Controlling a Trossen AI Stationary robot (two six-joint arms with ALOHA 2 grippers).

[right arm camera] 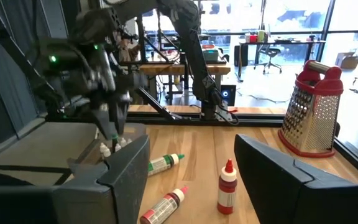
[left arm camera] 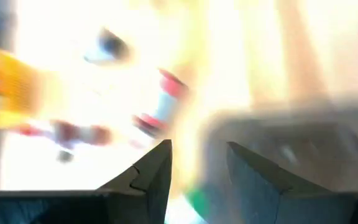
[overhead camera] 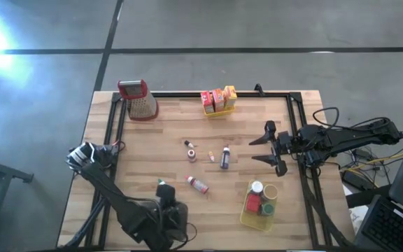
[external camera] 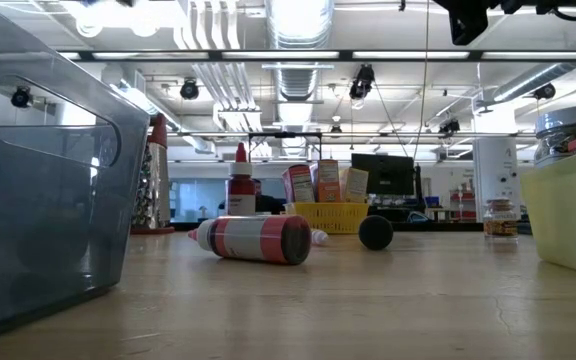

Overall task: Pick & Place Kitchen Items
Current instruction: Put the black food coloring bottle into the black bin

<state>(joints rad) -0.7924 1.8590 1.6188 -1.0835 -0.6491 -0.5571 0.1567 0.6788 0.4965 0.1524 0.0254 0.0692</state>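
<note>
The right hand (overhead camera: 277, 148) hangs over the bench (overhead camera: 173, 203) with its fingers well apart and nothing between them. Nearest to it lies a dark bottle (overhead camera: 225, 157) with a white cap, and farther out lie a bottle with a red band (overhead camera: 198, 184) and two tiny ones (overhead camera: 190, 150), all loose on the wood. These look like light, hard plastic, smooth and round, so a lying one will likely roll if nudged (the cap end is too narrow to trust). Best to close across the middle of the body. The left hand (overhead camera: 165, 191) moves above the near edge, fingers partly apart, nothing visible between them.
</note>
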